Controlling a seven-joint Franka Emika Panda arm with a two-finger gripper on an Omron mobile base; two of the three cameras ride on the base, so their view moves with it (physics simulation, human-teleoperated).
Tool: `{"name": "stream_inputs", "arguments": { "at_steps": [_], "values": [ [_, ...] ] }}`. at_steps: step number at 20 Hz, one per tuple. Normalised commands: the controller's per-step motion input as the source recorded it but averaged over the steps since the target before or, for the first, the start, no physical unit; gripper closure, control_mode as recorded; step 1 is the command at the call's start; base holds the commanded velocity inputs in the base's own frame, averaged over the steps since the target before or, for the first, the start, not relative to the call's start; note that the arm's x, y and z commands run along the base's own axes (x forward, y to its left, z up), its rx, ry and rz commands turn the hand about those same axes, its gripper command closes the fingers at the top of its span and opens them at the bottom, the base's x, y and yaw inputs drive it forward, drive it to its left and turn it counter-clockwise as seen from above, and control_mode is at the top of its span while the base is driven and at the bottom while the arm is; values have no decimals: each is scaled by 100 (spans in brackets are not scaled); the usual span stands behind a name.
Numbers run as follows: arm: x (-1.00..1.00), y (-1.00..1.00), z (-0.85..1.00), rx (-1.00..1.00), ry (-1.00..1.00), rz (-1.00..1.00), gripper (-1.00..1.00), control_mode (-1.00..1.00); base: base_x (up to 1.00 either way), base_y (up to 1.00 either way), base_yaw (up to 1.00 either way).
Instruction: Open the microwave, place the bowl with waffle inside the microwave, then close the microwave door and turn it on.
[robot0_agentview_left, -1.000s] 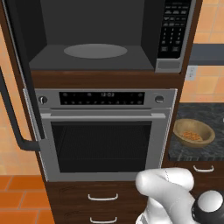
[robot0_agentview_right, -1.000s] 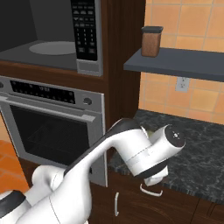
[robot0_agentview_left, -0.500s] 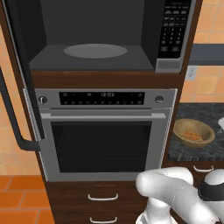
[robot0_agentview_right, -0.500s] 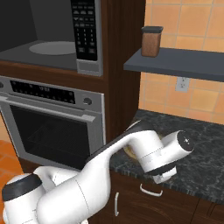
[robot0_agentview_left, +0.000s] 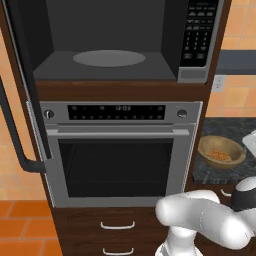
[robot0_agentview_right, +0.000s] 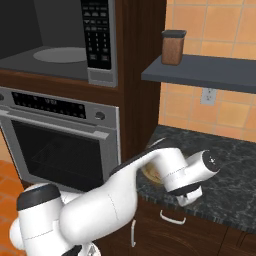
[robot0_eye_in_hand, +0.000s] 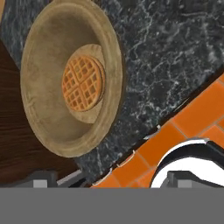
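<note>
Hanging with jaws spread wide and holding nothing: the claw, above the dark speckled table, with the two dark fingertips low in the hand view. Lying just ahead of those tips: the bowl with waffle, a shallow tan wooden bowl with one round orange-brown waffle in its middle, not touched by the claw. Resting on the table near its front edge, close to the wooden side of the oven cabinet; seen also in the left base view, to the right of the steel oven.

Reaching from the base over to the table: the white arm, its end bent down over the spot where the bowl sits, so that the bowl is mostly hidden behind it in the right base view.

Standing open above the oven: the microwave, with dark interior and the round grey turntable bare. Swung out to the left: the microwave door, with its long dark bar handle at the left edge of the left base view. Placed on the right side of the microwave: the black keypad panel.

Sitting on the grey shelf above the table: a brown jar with dark lid.
</note>
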Motion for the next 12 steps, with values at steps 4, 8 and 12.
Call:
{"name": "stream_inputs", "arguments": {
  "at_steps": [4,8,12],
  "values": [
    [36,-14,-26,0,-3,0,-100,-100,0,0,0],
    [39,-18,-29,0,-1,0,-100,-100,0,0,0],
    [40,-19,-35,0,0,0,-100,-100,0,0,0]
  ]
}}
